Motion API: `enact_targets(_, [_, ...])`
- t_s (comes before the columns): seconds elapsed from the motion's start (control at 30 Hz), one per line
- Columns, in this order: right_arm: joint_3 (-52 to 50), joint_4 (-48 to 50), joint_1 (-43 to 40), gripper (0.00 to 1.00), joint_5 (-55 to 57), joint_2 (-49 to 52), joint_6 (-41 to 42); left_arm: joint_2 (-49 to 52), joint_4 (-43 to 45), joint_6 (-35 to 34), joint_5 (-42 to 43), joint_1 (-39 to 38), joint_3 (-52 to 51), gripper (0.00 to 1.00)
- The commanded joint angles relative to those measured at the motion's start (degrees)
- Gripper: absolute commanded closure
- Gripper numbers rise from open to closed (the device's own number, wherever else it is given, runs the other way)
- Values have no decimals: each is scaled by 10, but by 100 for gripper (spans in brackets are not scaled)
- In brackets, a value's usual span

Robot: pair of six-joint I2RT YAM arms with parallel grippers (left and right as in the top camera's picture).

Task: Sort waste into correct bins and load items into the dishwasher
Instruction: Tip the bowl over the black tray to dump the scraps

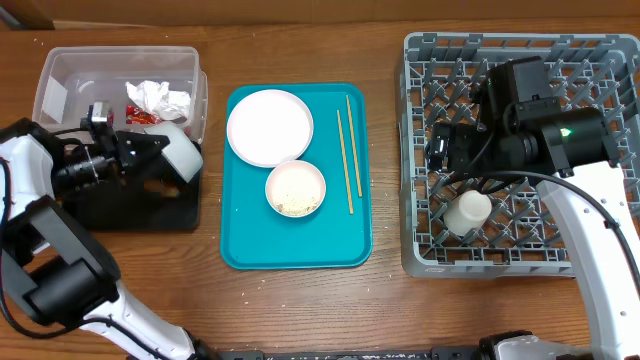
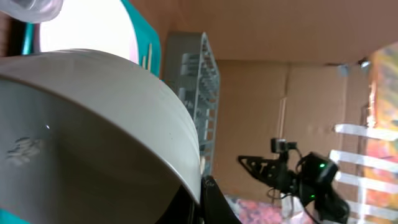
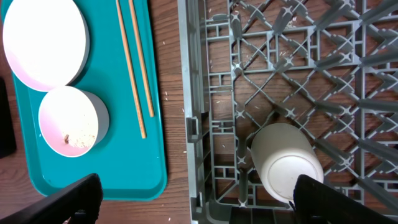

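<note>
My left gripper [image 1: 150, 148] is shut on the rim of a greyish bowl [image 1: 182, 155] and holds it tilted on its side over the black tray [image 1: 120, 212]. In the left wrist view the bowl [image 2: 93, 124] fills the lower left of the frame, with a finger [image 2: 208, 199] on its rim. The clear tub [image 1: 60, 75] holds a white tissue [image 1: 158, 97] and a red wrapper [image 1: 138, 113]. My right gripper [image 1: 442, 152] is open and empty above the grey dish rack [image 1: 420, 250]; it shows in the right wrist view [image 3: 196, 205]. An upturned white cup [image 3: 286, 162] sits in the rack.
The teal tray [image 1: 245, 245] holds a white plate [image 1: 269, 126], a white bowl [image 1: 295, 188] with rice-like crumbs, and two chopsticks [image 1: 346, 160]. In the right wrist view the plate [image 3: 43, 40], bowl [image 3: 71, 121] and chopsticks [image 3: 134, 62] lie left of the rack [image 3: 205, 93].
</note>
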Motion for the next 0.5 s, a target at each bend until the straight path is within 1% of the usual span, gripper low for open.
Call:
enact_targets(0.0, [9, 1, -2, 0, 3, 0, -2, 16, -4, -9, 74, 14, 1, 96])
enact_targets(0.1, [9, 1, -2, 0, 3, 0, -2, 16, -5, -16, 83, 16, 5, 96])
enact_targets(0.13, [9, 1, -2, 0, 3, 0, -2, 16, -12, -16, 75, 15, 10, 96])
enact_targets(0.17, [9, 1, -2, 0, 3, 0, -3, 13, -23, -3, 60, 11, 17, 96])
enact_targets(0.2, [9, 1, -2, 0, 3, 0, -3, 8, -46, 23, 36, 4, 27, 96])
enact_targets(0.23, [9, 1, -2, 0, 3, 0, -3, -3, -78, 68, 5, -8, 42, 96])
enact_targets(0.27, [9, 1, -2, 0, 3, 0, -3, -10, -89, 82, -9, -14, 48, 96])
enact_targets(0.4, [9, 1, -2, 0, 3, 0, -2, -81, -88, 75, -77, -64, 54, 96])
enact_targets(0.43, [9, 0, -2, 0, 3, 0, -2, -95, -87, 68, -91, -73, 54, 96])
enact_targets(0.47, [9, -1, -2, 0, 3, 0, -2, -116, -80, 47, -117, -89, 54, 96])
